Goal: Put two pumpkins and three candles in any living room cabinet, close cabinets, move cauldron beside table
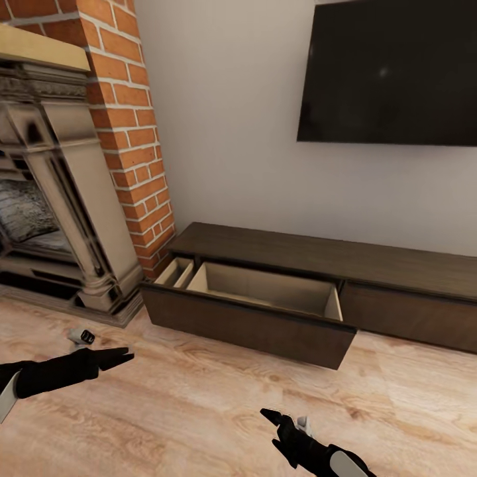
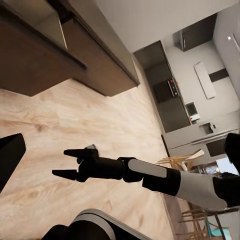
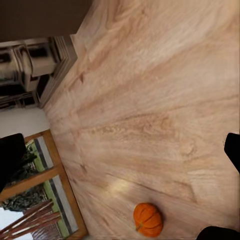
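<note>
The cabinet (image 1: pixel 318 255) is a long low dark-brown console against the wall, with one wide drawer (image 1: pixel 265 291) pulled out and its pale inside bare. A small orange pumpkin (image 3: pixel 148 219) lies on the wood floor in the right wrist view, apart from the fingers. My left gripper (image 1: pixel 122 358) hovers open over the floor, left of the drawer. Low in front of the drawer, my right gripper (image 1: pixel 271 417) (image 2: pixel 62 163) is open with nothing in it. The candles, the cauldron and the table are out of view.
A stone fireplace (image 1: pixel 53 199) with a red brick chimney (image 1: pixel 132 132) stands left of the cabinet. A dark TV (image 1: pixel 391 73) hangs on the wall above it. Something small, white and dark (image 1: pixel 81 336) sits by my left arm. Wood floor (image 1: pixel 199 411) spreads before the drawer.
</note>
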### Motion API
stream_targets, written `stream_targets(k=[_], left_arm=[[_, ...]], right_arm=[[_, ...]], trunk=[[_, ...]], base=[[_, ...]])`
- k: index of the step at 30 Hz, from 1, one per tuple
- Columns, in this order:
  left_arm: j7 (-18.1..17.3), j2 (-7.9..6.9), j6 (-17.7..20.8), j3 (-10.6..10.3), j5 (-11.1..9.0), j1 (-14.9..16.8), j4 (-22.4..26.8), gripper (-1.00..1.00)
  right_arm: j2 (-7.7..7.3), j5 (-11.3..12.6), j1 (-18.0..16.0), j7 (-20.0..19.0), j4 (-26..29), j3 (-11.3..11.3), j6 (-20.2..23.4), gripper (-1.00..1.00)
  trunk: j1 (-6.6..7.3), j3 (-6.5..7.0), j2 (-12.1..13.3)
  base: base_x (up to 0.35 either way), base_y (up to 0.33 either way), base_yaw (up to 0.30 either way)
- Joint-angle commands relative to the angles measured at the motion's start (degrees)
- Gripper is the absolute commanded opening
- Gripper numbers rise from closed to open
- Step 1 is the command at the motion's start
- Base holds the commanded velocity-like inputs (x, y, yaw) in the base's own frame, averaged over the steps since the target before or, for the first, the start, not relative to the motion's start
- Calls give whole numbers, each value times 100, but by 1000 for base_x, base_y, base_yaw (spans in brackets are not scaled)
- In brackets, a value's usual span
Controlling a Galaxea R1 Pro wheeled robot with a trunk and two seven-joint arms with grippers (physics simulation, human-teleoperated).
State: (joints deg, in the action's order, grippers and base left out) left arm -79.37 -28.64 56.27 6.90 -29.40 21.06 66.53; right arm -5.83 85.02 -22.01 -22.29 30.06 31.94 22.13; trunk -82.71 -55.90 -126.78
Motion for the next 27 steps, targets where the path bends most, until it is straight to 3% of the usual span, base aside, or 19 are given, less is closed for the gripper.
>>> stream_targets(k=[1, 15, 21, 27], left_arm=[[-9, -1, 60, -1, -13, 3, 0, 100], [-9, -10, 51, 37, 4, 3, -25, 100], [-9, -9, 51, 355, -3, 3, -117, 100], [-9, -10, 51, 422, -4, 3, -139, 100]], right_arm=[[-6, 41, -5, -4, 2, 31, 2, 100], [2, 44, -4, 68, -84, 31, 0, 100], [11, 50, -2, 74, -356, 30, 1, 100], [12, 58, -3, 68, -425, 19, -3, 100]], trunk=[[4, -5, -2], [4, -5, -2], [4, -5, -2], [4, -5, -2]], base=[[-259, 0, 292], [-306, 0, 292], [-286, 6, 292], [-254, 108, 292]])
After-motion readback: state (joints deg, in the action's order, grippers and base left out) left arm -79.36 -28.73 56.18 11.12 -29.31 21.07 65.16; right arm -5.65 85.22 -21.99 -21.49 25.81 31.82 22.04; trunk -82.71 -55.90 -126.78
